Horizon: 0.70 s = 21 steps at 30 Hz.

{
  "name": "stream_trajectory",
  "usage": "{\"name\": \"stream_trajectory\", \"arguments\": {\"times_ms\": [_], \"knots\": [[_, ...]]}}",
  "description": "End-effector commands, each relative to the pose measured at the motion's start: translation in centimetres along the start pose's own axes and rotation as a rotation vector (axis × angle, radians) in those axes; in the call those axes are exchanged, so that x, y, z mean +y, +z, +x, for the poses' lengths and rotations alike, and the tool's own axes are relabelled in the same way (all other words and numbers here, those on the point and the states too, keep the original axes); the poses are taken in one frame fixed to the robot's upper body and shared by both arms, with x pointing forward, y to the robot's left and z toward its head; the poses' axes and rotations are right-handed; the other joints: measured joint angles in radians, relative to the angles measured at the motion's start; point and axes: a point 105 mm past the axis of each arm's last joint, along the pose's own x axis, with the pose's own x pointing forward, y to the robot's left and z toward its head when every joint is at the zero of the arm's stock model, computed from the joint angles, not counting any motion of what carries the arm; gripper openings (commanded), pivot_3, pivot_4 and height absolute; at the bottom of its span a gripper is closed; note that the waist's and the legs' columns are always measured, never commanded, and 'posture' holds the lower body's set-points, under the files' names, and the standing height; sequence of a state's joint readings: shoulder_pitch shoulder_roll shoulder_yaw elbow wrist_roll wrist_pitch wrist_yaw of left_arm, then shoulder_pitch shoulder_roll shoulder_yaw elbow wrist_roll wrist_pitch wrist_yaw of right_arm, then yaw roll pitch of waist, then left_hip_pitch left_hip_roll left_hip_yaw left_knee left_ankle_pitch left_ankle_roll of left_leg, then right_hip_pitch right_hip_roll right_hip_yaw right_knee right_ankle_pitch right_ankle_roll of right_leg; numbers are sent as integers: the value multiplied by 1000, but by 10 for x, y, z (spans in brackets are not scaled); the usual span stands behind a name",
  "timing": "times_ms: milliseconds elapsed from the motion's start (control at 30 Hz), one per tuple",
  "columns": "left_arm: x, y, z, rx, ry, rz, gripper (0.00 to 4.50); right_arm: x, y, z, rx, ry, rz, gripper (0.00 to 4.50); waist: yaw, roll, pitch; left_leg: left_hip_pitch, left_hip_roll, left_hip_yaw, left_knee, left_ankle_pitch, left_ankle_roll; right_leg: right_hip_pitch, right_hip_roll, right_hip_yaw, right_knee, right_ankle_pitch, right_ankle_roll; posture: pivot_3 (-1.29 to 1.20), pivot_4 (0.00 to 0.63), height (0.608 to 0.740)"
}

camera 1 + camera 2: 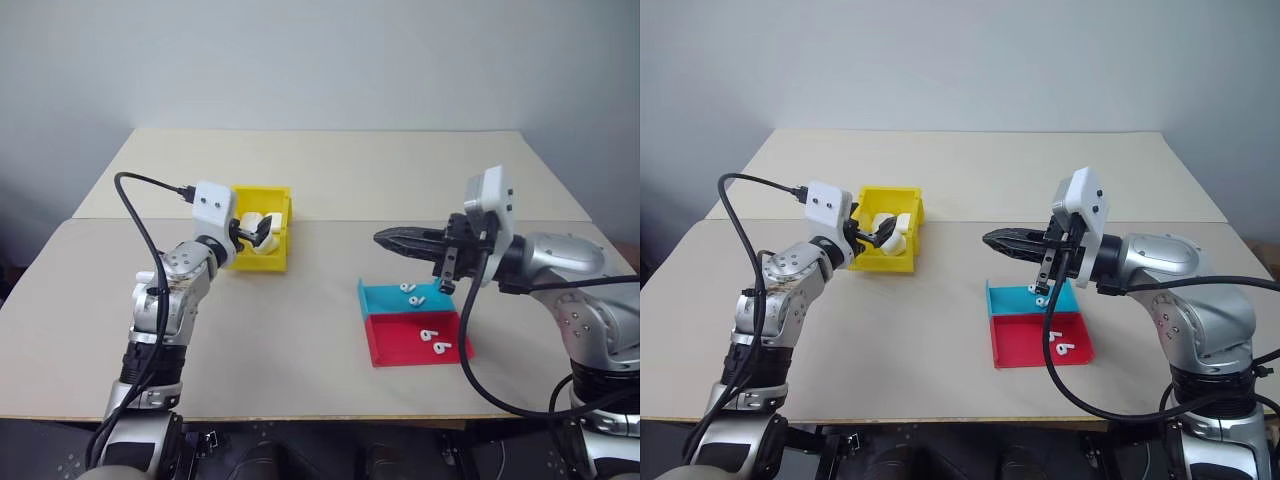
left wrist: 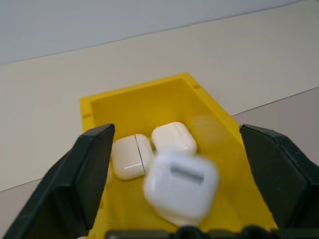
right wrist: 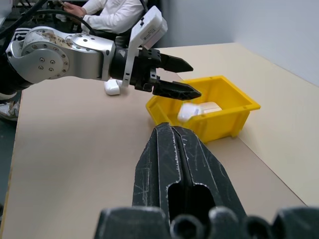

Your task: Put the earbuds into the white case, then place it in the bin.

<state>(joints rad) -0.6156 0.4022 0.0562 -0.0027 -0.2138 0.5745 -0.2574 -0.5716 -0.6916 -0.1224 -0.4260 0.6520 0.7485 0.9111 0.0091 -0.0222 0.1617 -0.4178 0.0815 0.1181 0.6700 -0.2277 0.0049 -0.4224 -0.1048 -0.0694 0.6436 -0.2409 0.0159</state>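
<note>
Nearest the camera, the red tray [image 1: 415, 342] and teal tray [image 1: 400, 298] carry loose earbuds [image 1: 431, 334] below the right gripper [image 1: 385, 238], fingers shut and empty, while across the table the left gripper [image 2: 179, 174], fingers spread wide, hangs over the bin [image 1: 272, 262], a white case [image 2: 182, 186] blurred between them above two cases lying inside.

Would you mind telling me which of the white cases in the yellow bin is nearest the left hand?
The blurred case between the open left hand's fingers, over the yellow bin. The other two cases lie farther in, side by side on the bin's floor.
</note>
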Motion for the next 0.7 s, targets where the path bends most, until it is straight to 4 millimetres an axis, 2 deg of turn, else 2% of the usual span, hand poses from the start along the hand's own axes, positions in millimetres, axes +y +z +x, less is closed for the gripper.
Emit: {"name": "stream_trajectory", "arguments": {"times_ms": [33, 100, 200, 400, 567, 700], "knots": [[8, 22, -9, -81, 19, 13, 4417, 5, 6, -2, -4, 9, -43, 0, 1, 0, 0, 0, 0, 0, 0, 0, 0, 0, 0, 0, 0, 0, 0, 0, 150, 740], [6, 34, -21, -155, -15, 0, 4417, 2, 1, -4, 26, -14, -45, 0, 1, 0, 0, 0, 0, 0, 0, 0, 0, 0, 0, 0, 0, 0, 0, 0, 150, 740], [6, 49, -44, -241, -38, 70, 4417, 0, -6, -6, 53, -47, -43, 0, -1, 0, 0, 0, 0, 0, 0, 0, 0, 0, 0, 0, 0, 0, 0, 0, 150, 740], [1, 62, -110, -244, -357, 14, 4417, 1, -36, -14, 136, -122, -92, 0, -2, 0, 0, 1, 1, 0, 0, 0, -1, 0, 0, 0, 1, 0, 0, 0, 150, 740], [-2, 53, -153, -112, -504, 29, 4417, 12, -45, -24, 178, -80, -90, 0, 0, 0, 0, 3, 1, 0, -1, 0, -1, 1, -1, 1, 1, 0, 1, 0, 150, 740], [-1, 41, -172, -11, -525, 72, 4417, 16, -44, -30, 187, -54, -104, 0, 1, 0, 0, 3, 1, 0, -1, 0, 0, 1, 0, 1, 0, -1, 1, 0, 150, 740]]}}
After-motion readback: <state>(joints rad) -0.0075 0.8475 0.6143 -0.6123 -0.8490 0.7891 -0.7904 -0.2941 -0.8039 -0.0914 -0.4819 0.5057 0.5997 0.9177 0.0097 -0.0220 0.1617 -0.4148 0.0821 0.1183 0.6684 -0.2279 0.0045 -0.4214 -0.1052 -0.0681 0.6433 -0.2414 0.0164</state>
